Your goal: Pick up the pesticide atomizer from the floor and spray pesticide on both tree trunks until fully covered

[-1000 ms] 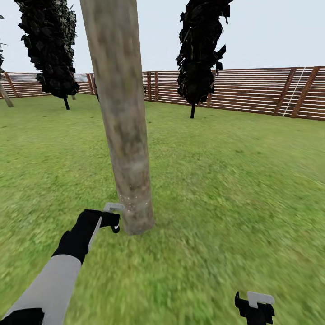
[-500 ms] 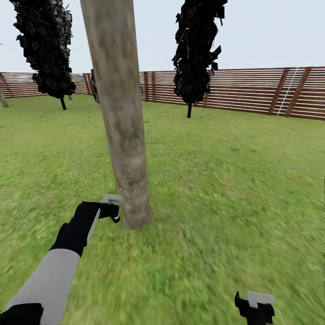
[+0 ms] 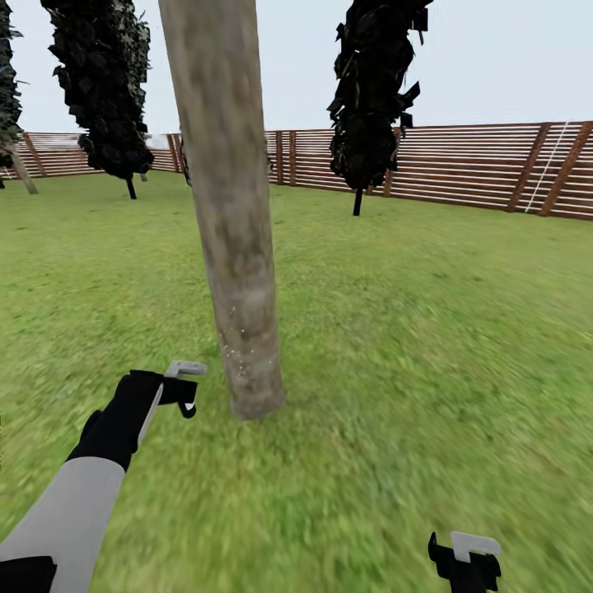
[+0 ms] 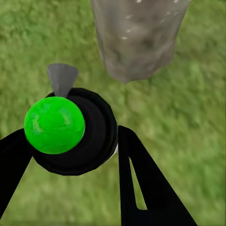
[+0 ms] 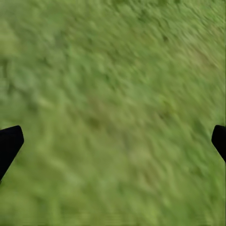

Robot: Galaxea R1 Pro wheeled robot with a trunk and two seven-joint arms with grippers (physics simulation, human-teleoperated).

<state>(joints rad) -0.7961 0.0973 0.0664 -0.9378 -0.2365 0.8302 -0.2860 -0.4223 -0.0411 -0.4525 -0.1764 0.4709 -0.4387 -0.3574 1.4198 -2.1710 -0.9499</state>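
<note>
The right gripper (image 3: 465, 560), black with a pale grey plate, is seen low over the grass with its fingertips spread wide and nothing between them. The left gripper (image 4: 75, 155) is clamped on the pesticide atomizer (image 4: 75, 132), a round black bottle with a glossy green top and a small grey nozzle, held just beside the foot of the thick, mottled grey-tan tree trunk (image 3: 235, 247). A few white pesticide specks (image 3: 239, 350) are noted low on the bark; the trunk above appears bare. Incomplete coverage is judged the main risk, caused by spraying from one low position. Dark cypresses (image 3: 375, 91) and a brown slatted wooden fence (image 3: 461, 161) are observed beyond.
</note>
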